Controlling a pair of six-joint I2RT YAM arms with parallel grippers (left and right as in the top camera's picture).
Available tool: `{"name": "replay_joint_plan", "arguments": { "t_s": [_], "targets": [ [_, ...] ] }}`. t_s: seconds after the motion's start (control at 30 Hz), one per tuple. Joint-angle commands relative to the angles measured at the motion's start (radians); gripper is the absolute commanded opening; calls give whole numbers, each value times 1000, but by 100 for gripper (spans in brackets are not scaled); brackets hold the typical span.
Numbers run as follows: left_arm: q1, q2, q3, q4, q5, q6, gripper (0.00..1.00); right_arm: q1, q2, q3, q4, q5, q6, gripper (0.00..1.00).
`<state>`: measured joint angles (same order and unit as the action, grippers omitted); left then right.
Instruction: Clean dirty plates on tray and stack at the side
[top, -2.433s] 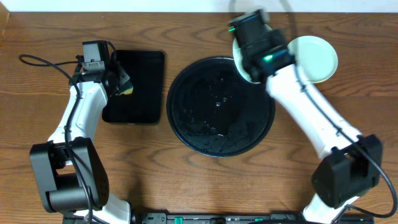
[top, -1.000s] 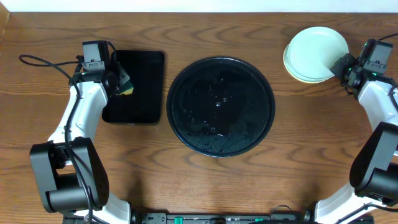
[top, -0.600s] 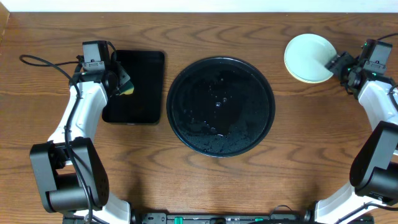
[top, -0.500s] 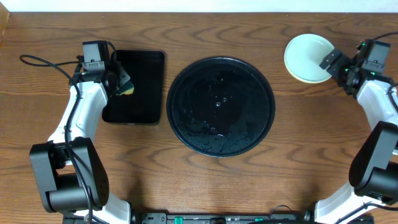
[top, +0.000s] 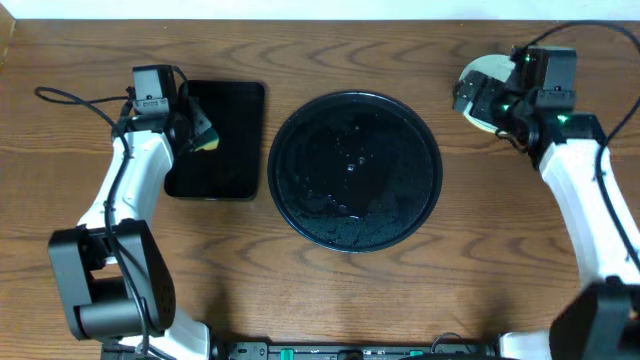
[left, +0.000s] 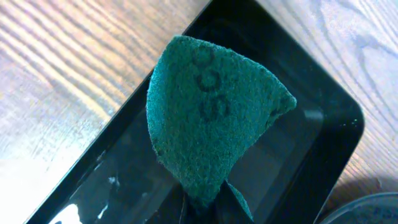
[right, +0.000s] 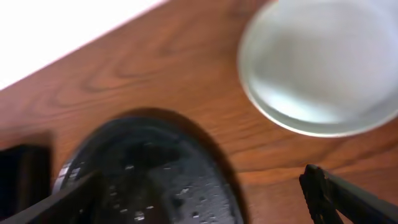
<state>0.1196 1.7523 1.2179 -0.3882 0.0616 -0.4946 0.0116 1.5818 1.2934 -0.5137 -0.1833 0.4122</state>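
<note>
On the tray (top: 283, 210) lie droplets (top: 350, 162), plates (right: 320, 68) stacked beside it; left pincer (left: 208, 202) clenches sponge (left: 211, 118), right pincer (top: 478, 97) released.

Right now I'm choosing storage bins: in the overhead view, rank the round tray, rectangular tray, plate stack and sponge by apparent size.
1. round black tray
2. rectangular black tray
3. plate stack, partly covered, so its full extent is unsure
4. sponge, clearly smallest

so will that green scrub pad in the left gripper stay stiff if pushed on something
Probably soft but springy: the green scrub pad is squeezed narrow where the left gripper pinches it. Likely light, since one pinch at its middle carries all of it. Its rough fibrous face should grip rather than slide.
</note>
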Motion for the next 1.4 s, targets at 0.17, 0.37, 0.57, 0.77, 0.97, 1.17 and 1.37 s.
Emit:
{"name": "replay_joint_plan", "arguments": {
  "t_s": [0.17,0.37,0.57,0.77,0.97,1.17,1.37],
  "targets": [
    [-3,152,-6,8,115,27,37,56,-45,14,-51,3,-25,99],
    [-3,127,7,-1,111,69,62,72,-51,14,-84,3,-26,99],
    [-3,-55,12,-8,109,76,65,76,-106,14,-91,3,-29,99],
    [-3,-293,12,-77,109,76,65,82,-236,14,-125,71,-28,98],
    [-3,-472,12,-213,109,76,77,121,-402,14,-227,204,-28,97],
    [-3,-542,12,-328,110,76,79,232,-539,-19,-350,365,-47,91],
    [-3,-542,12,-345,110,76,80,300,-575,-148,-267,403,-46,99]
  ]
}}
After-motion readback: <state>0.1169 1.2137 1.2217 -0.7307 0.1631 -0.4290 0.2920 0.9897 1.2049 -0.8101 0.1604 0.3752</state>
